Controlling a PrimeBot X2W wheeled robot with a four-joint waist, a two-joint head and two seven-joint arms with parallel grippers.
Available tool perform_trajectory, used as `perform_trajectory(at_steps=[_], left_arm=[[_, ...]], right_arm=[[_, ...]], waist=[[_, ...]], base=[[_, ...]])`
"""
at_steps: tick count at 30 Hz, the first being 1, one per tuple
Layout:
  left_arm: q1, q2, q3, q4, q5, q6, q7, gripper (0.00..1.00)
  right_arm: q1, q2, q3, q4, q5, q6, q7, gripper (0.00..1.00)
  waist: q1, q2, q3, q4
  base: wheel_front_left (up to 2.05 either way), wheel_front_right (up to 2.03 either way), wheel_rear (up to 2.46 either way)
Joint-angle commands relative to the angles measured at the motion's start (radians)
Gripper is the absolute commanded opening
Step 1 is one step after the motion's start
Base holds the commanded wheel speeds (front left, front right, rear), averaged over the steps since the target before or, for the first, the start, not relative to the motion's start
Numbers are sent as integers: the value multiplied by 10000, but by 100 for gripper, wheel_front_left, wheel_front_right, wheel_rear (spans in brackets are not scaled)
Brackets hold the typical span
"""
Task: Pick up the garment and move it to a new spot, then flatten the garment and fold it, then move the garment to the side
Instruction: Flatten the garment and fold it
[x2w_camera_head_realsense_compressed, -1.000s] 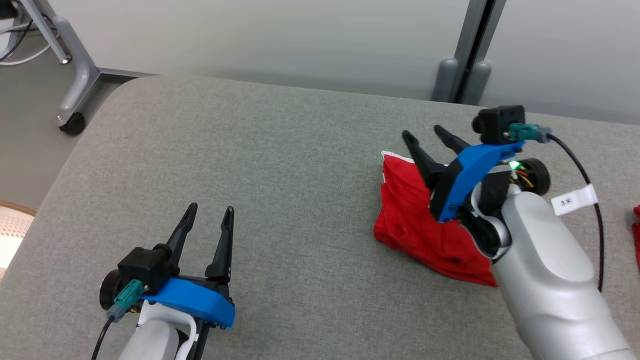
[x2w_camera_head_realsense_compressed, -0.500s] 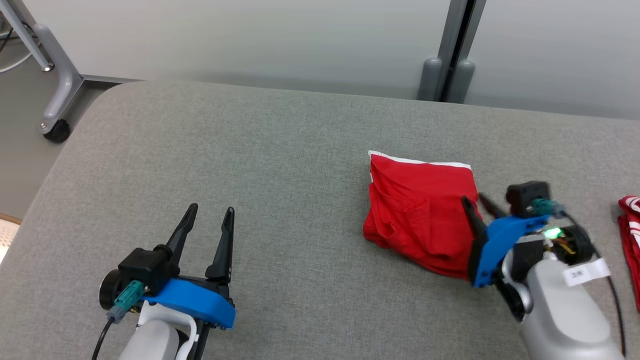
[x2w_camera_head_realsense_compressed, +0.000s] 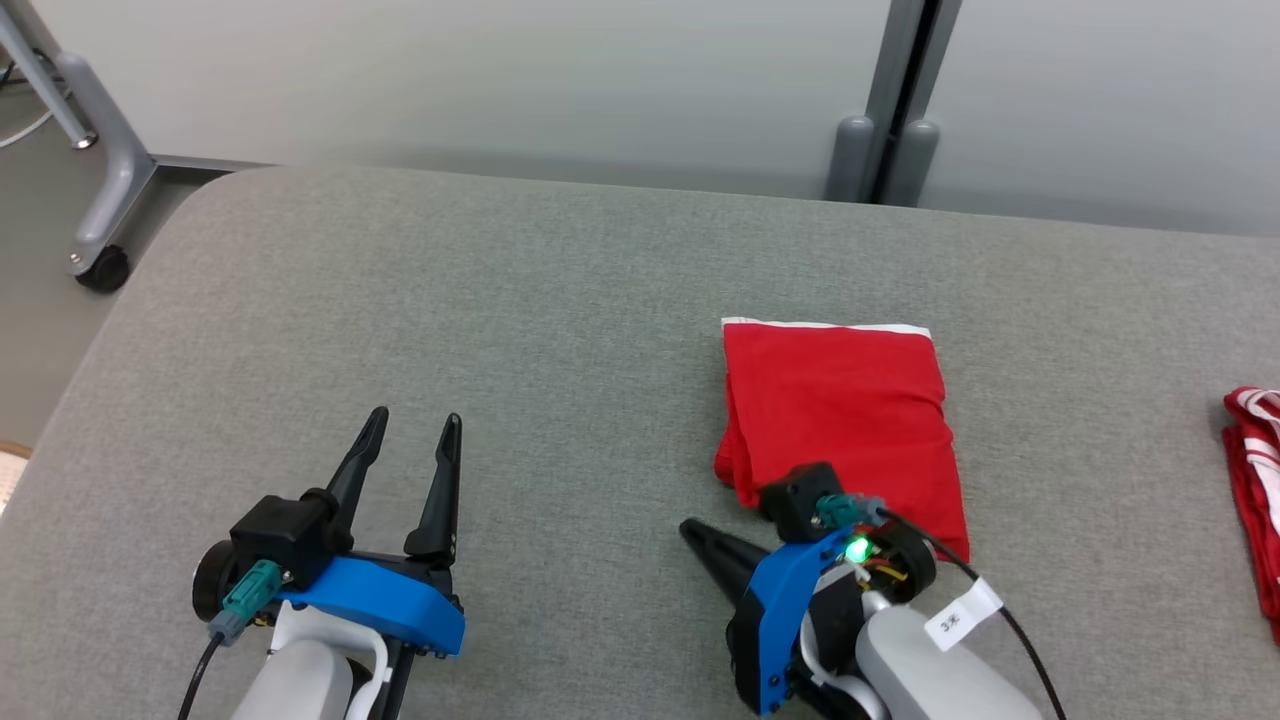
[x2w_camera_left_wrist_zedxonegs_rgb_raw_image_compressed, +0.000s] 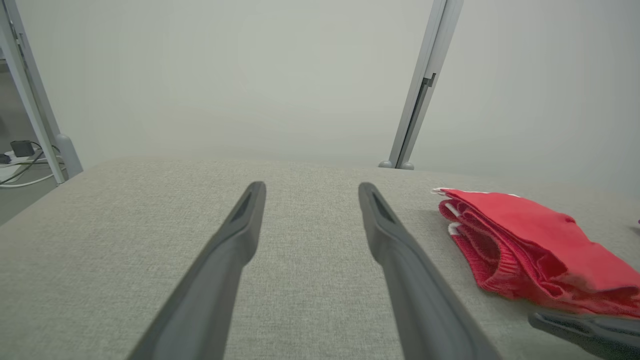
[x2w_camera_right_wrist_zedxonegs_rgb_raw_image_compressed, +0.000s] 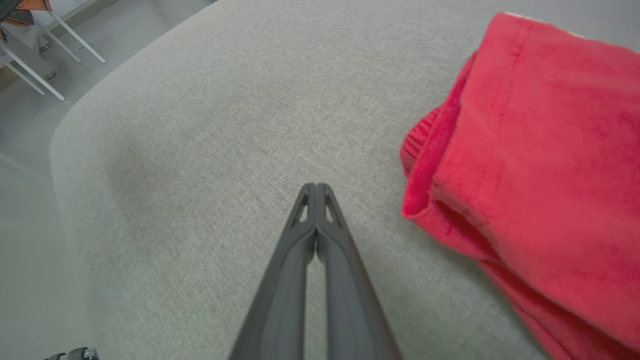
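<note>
The garment (x2w_camera_head_realsense_compressed: 840, 410) is red with a thin white edge, folded into a neat rectangle right of centre on the grey padded table (x2w_camera_head_realsense_compressed: 560, 300). It also appears in the left wrist view as a stack of red layers (x2w_camera_left_wrist_zedxonegs_rgb_raw_image_compressed: 525, 240) and fills the right side of the right wrist view (x2w_camera_right_wrist_zedxonegs_rgb_raw_image_compressed: 540, 165). My right gripper (x2w_camera_head_realsense_compressed: 692, 530) rests at the garment's near left corner, pointing left, fingers pressed together on nothing (x2w_camera_right_wrist_zedxonegs_rgb_raw_image_compressed: 315, 190). My left gripper (x2w_camera_head_realsense_compressed: 412, 420) hovers open over bare fabric at the lower left, its fingers (x2w_camera_left_wrist_zedxonegs_rgb_raw_image_compressed: 245, 220) spread wide.
Another red cloth with white stripes (x2w_camera_head_realsense_compressed: 1255, 480) lies at the table's right edge. A grey post with two feet (x2w_camera_head_realsense_compressed: 880, 150) stands behind the far edge. A wheeled metal stand leg (x2w_camera_head_realsense_compressed: 100, 200) is on the floor at the far left.
My right gripper has drawn back toward me and to the left, and shut empty. The garment now lies flatter. The camera has shifted a little.
</note>
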Motion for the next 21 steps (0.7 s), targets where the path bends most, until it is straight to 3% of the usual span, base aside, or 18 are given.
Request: perform_trajectory(at_steps=[1,6,7,8,9,15,21], left_arm=[[19,25,47,-12,-17,87,-43,100],[181,54,197,-81,-71,143,-43,100],[236,70,229,-109,-73,168,-43,100],[290,83,272,-132,-74,184,-43,100],[343,103,350,-157,-92,221,-43,100],[747,138,689,-297,-192,408,-43,100],[1109,187,986,-423,-240,531,-43,100]], right_arm=[[145,-59,72,-60,128,2,31,0],[262,-52,507,-565,964,4,-100,0],[285,-55,333,-684,1039,2,-274,9],[318,-56,111,-840,1052,4,-484,72],[383,-50,-98,-994,1093,4,-660,100],[1078,-141,-2324,-2043,389,4,-1537,100],[2219,-187,-4694,-3565,-1088,4,-1477,100]], waist=[[0,0,-23,-57],[0,0,-111,-350],[0,0,-143,-428],[0,0,-172,-503],[0,0,-219,-595],[0,0,-531,-1071],[0,0,-776,-1468]], base=[[0,0,0],[0,0,0],[0,0,0],[0,0,0],[0,0,0],[0,0,0],[0,0,0]])
